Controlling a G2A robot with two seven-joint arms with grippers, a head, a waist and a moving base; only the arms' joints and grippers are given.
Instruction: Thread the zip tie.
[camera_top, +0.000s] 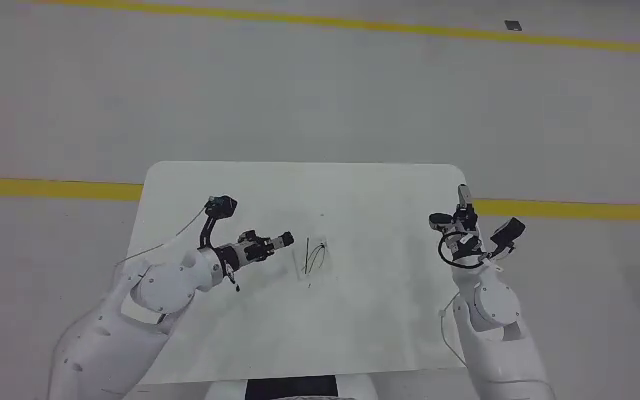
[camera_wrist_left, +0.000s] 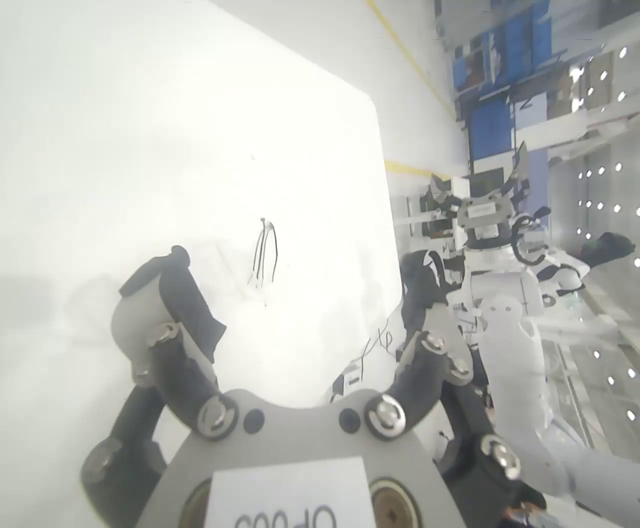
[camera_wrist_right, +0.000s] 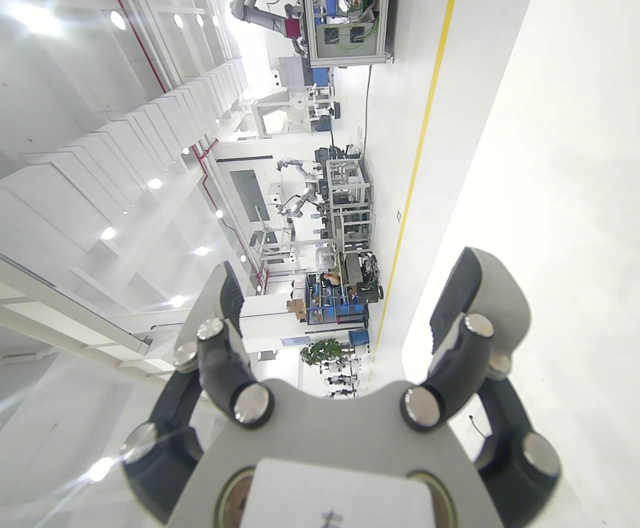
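A small bunch of thin black zip ties (camera_top: 316, 255) lies near the middle of the white table (camera_top: 380, 310). My left gripper (camera_top: 287, 240) is raised over the table just left of the ties, open and holding nothing. In the left wrist view the zip ties (camera_wrist_left: 265, 255) lie a short way beyond the open left gripper (camera_wrist_left: 295, 285). My right gripper (camera_top: 450, 208) is at the table's right edge, raised and far from the ties. The right wrist view shows the right gripper (camera_wrist_right: 345, 295) open with nothing between its fingers, pointing out toward the room.
Something clear and faint, perhaps a plastic bag (camera_top: 300, 263), lies against the ties. The table's far right corner (camera_wrist_left: 370, 100) drops off to grey floor with a yellow line (camera_top: 560, 208). The other arm (camera_wrist_left: 490, 225) stands beyond the table's right edge.
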